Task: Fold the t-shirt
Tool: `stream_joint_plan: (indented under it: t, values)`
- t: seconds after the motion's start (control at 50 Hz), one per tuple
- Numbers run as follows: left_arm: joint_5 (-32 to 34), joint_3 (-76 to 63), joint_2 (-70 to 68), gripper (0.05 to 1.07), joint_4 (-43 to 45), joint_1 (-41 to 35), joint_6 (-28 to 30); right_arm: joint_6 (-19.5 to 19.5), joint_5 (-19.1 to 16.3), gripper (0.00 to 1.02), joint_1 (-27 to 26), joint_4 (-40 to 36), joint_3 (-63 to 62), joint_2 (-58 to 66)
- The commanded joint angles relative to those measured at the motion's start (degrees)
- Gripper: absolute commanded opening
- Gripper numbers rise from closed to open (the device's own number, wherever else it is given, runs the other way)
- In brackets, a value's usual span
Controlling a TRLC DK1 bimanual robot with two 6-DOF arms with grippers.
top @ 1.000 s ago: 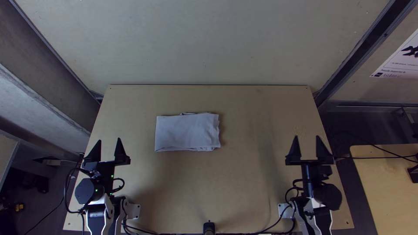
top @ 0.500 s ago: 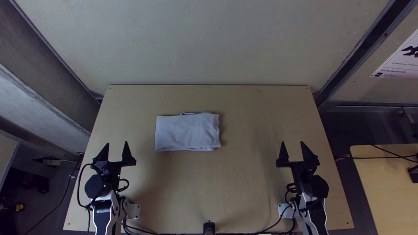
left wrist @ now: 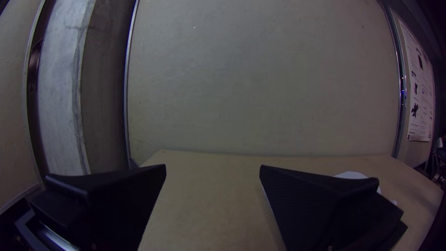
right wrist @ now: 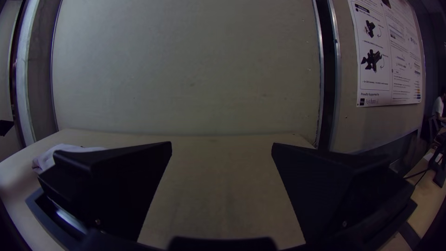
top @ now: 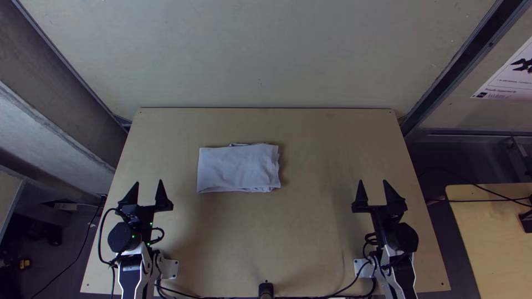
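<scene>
Pale, plain wall [top: 260, 55] rises behind the far edge of a light wooden bench [top: 316, 238], with a printed poster [top: 509, 75] off to the right. On the bench, left of the middle and toward the far side, the grey-white t-shirt [top: 238, 169] lies folded into a flat rectangle, its layers uneven at the right end. Left gripper [top: 148, 181] and right gripper [top: 372, 181] sit well apart, nearer the front, both with jaws spread wide.
</scene>
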Motion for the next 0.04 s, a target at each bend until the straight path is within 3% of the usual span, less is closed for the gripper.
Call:
stream_joint_plan:
  t: [0.0, 0.02]
  values:
    - [0.6, -2.5, -0.6, 1.02, -1.1, -0.3, 0.8, 0.5, 0.2, 0.99, -0.2, -0.9, -0.5, -0.2]
    - [0.6, -2.5, -0.6, 1.02, -1.1, -0.3, 0.8, 0.5, 0.2, 0.99, -0.2, -0.9, -0.5, -0.2]
